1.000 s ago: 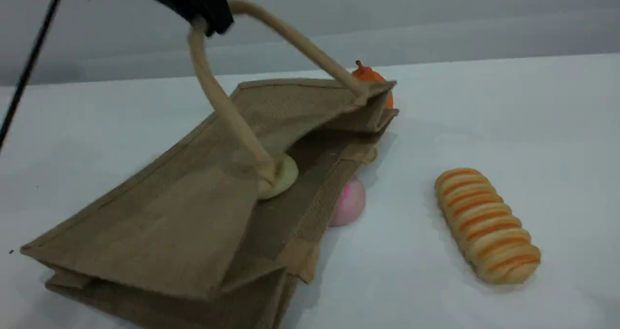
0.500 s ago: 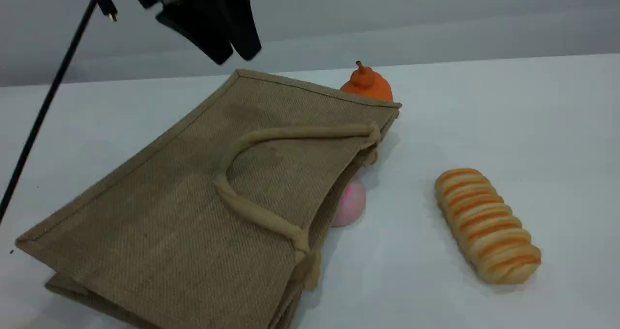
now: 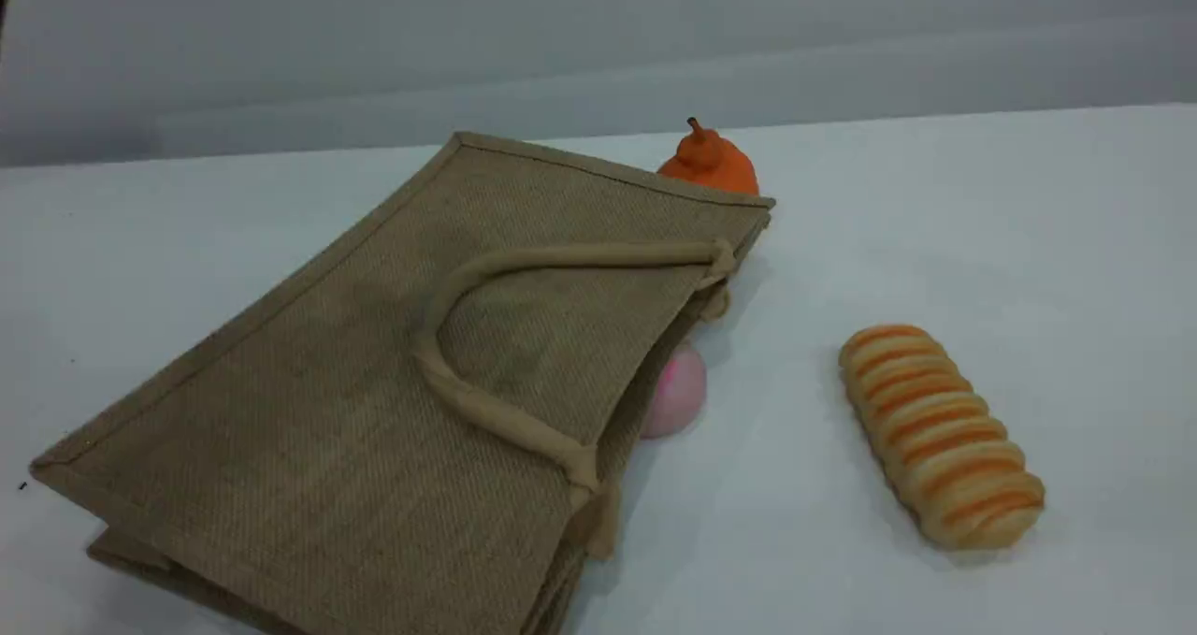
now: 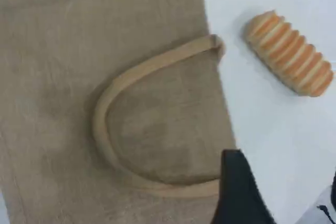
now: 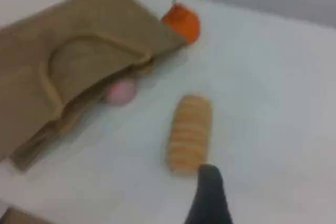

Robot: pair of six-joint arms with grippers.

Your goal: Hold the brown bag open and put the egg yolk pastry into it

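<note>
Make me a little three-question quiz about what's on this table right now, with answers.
1. True or false: the brown bag lies flat with its handle resting on top.
2. Which item peeks out at the bag's mouth? A) striped loaf B) pink bun C) orange pear-shaped toy
3. Fill in: the striped loaf lies to the bag's ____ in the scene view.

Key: 1 true. 2 B, the pink bun; the orange pear-shaped toy sits behind the bag. 3 right.

Both arms hanging out of the scene view, left gripper showing one dark fingertip, jaws standing wide — right gripper likewise, holding nothing.
</note>
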